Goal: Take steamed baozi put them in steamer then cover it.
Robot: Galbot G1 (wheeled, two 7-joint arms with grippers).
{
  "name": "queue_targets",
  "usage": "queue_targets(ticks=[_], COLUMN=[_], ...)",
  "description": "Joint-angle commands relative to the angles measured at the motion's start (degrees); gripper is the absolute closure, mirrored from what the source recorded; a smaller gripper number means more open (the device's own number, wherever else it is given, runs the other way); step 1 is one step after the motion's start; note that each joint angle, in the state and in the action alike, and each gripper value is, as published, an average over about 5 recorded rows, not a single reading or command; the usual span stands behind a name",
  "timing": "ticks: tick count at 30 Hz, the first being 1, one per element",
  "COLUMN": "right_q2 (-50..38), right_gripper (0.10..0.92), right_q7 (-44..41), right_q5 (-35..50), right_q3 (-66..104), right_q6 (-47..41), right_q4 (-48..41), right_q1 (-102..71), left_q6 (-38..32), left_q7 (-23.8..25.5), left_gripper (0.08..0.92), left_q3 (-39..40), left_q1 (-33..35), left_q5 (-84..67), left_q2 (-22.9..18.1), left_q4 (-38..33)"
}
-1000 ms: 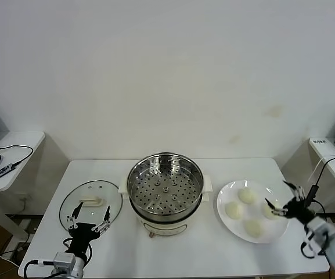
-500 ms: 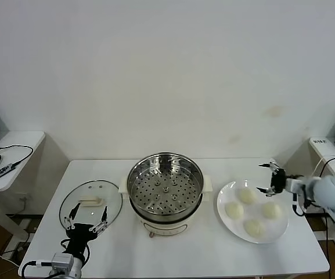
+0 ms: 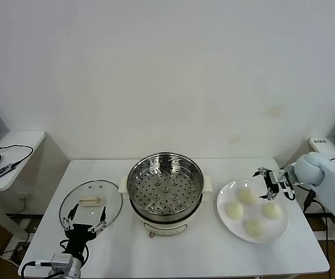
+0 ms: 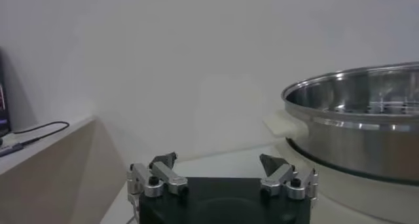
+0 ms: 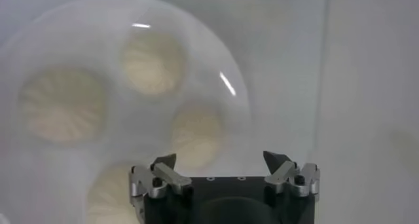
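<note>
right hand [image 3: 267,185] spread apart over 4 steamed baozi [image 3: 247,196], left hand [image 3: 86,222] apart - no legible writing

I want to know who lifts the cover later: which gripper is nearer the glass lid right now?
Left. The left gripper hovers open at the glass lid's near edge; the right gripper, also open, is across the steamer, over the plate of baozi.

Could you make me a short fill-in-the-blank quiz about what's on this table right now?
1. The white plate holds ____ baozi.
2. The glass cover lies flat on the table on the steamer's ____ side.
3. The steamer's perforated tray holds ____ buns.
4. The right gripper, fingers open, hovers over the ____.

Missing words: four; left; no; plate
</note>
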Motion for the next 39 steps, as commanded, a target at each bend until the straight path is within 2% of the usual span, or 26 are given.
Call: queue_targets(ticks=[1, 18, 22, 30, 39], right_q2=[4.9, 11.0, 11.6, 11.8, 10.6], right_gripper=[0.203, 0.220, 0.261, 0.412, 0.452], right_q7=[-2.4, 0.0, -0.4, -1.3, -2.4], right_q5=[-0.4, -1.3, -1.6, -2.2, -0.5], right_q3=[-7.0, -5.0, -5.2, -5.4, -6.1], right_q6=[-0.1, -1.8, -2.4, -3.2, -3.4], right_q4=[-6.4, -12.8, -13.5, -13.8, -12.4], right_q1=[4.1, 3.0, 3.1, 3.2, 4.7], left_q6=[-0.1, -0.4, -0.4, -0.4, -0.4], left_q7=[0.0, 0.1, 0.1, 0.1, 0.0], left_gripper=[0.177, 0.177, 0.177, 0.177, 0.177], left_q3=[-0.1, -0.7, -0.7, -0.7, -0.6], left_q1=[0.0, 0.1, 0.0, 0.0, 0.0], left_q5=[-0.1, -0.8, -0.8, -0.8, -0.8], left_q2=[0.0, 0.3, 0.2, 0.2, 0.1], left_q4=[0.0, -0.1, -0.2, -0.1, -0.3])
